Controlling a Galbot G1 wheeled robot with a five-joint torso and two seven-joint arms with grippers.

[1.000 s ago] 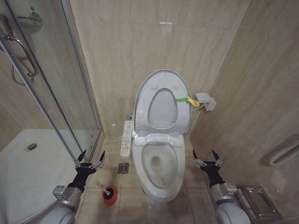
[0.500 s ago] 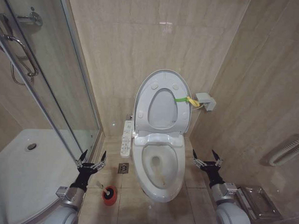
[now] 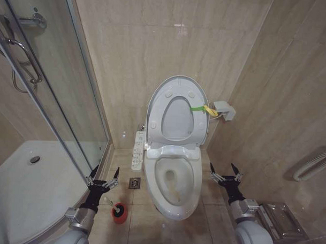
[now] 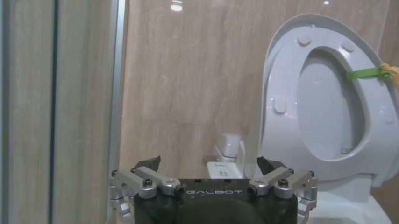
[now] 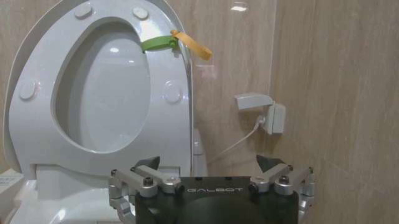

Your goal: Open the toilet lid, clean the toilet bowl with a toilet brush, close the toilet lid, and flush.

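The toilet lid (image 3: pixel 177 121) stands raised against the back wall with the ring seat in front of it, and a yellow-green strap (image 3: pixel 200 108) is tied at its edge. Below, the toilet bowl (image 3: pixel 193 179) is uncovered, with its button panel (image 3: pixel 138 150) on the side. The toilet brush (image 3: pixel 117 207) sits in a red cup on the floor, its black head showing. My left gripper (image 3: pixel 103 178) hovers open just above and beside the cup. My right gripper (image 3: pixel 226 174) is open beside the bowl's other side. The raised lid (image 4: pixel 327 112) also faces my left gripper (image 4: pixel 209 164), and the lid (image 5: pixel 112 93) faces my right gripper (image 5: pixel 209 163).
A glass shower door (image 3: pixel 51 96) and a white shower tray (image 3: pixel 16 181) close off the left. A floor drain (image 3: pixel 135 182) lies by the bowl. A wall box with a cable (image 3: pixel 224 109), a grab bar (image 3: pixel 314 165) and a metal rack (image 3: pixel 280 220) are on the right.
My left gripper has shifted a little toward the bowl and down, closer to the red cup. The right arm and the toilet have not moved.
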